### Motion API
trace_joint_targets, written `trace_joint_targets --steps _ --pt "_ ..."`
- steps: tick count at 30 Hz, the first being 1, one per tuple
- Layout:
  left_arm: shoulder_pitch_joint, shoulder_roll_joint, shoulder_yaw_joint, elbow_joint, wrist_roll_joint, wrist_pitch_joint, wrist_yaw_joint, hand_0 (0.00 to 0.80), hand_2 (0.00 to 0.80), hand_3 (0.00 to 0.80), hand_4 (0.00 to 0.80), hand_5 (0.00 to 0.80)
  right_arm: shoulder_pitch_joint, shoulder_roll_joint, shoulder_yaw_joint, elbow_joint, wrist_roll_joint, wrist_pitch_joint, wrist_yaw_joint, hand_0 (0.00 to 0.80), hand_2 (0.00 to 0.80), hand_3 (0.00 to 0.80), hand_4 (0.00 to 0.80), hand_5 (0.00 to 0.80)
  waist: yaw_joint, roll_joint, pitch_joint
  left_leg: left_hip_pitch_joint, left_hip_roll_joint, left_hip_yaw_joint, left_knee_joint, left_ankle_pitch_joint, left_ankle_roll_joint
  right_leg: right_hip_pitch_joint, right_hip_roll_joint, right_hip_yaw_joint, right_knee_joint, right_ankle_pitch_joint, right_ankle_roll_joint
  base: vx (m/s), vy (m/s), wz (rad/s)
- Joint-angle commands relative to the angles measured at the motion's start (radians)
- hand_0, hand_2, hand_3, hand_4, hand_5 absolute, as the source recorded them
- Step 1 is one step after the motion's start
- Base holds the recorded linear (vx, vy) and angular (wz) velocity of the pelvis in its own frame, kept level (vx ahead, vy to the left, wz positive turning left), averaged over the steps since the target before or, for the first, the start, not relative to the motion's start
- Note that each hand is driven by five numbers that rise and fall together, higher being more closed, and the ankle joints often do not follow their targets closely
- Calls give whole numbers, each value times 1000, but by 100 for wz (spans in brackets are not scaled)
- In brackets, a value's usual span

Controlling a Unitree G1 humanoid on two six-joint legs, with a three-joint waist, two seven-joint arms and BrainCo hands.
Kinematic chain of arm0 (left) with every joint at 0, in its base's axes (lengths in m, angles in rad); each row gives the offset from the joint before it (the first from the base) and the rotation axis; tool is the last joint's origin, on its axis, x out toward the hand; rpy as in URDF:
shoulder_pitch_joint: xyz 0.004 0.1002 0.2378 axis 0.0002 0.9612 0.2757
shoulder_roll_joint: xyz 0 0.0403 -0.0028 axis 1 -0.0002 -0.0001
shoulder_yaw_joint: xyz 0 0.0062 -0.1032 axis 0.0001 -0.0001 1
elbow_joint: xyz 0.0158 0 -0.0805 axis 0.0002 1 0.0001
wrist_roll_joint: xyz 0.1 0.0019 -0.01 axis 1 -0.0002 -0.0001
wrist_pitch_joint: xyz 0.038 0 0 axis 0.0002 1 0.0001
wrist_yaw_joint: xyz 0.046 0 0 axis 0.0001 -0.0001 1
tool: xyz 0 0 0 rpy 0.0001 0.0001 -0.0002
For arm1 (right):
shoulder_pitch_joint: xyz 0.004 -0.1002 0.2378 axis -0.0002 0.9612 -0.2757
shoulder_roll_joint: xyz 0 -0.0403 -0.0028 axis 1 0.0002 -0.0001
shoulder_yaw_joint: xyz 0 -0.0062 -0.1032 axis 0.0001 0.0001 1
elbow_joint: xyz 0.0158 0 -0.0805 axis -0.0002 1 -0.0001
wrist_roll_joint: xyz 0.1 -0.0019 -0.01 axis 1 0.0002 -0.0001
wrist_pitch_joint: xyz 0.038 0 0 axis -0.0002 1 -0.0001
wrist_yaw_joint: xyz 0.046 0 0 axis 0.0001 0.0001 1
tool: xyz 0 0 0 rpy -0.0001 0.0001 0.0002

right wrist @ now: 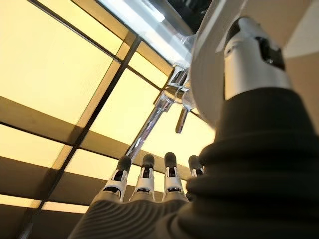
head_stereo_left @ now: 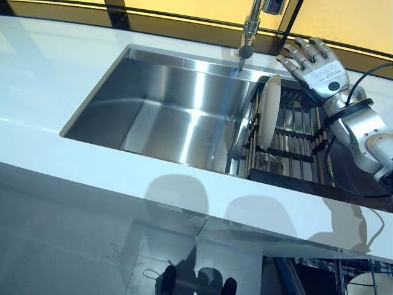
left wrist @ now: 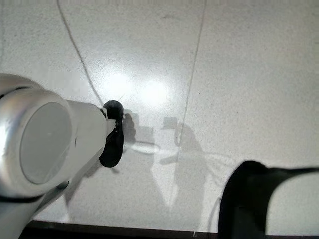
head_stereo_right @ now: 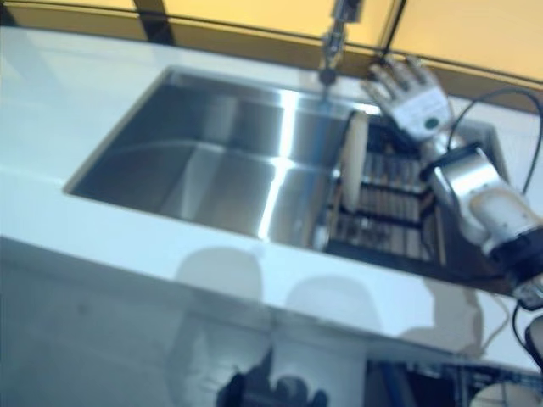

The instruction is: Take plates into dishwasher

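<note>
Left eye view shows the right hand (head_stereo_left: 319, 67) above the rack (head_stereo_left: 295, 144) in the sink (head_stereo_left: 159, 117), fingers (head_stereo_left: 301, 52) straight, holding nothing. The white plate (head_stereo_left: 268, 112) stands in the rack. A sideways bump could knock it over. The left hand is not seen.

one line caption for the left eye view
Open right hand raised above white plate standing in dark rack beside steel sink.

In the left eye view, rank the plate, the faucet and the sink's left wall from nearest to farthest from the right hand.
From the right hand, raised open over the rack:
1. Plate, upright in the rack, just to its left and below.
2. Faucet, behind the sink, further left.
3. Sink's left wall, far across the basin.
</note>
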Motion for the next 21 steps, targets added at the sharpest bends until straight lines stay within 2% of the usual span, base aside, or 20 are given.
trace_joint_targets --steps 1,21 --pt "6 20 -39 -2 -39 -3 4 0 0 0 0 0 -133 -25 55 -42 -39 20 -7 0 0 0 0 0 19 -28 -3 -9 -45 39 -7 -63 40 5 18 -9 -1 -40 72 0 0 0" --pt "5 13 -38 5 -39 -14 3 0 0 0 0 0 -86 -8 35 -79 -110 -24 45 0 0 0 0 0 18 -26 5 -9 -48 41 -7 -63 40 3 17 -8 0 -39 72 0 0 0"
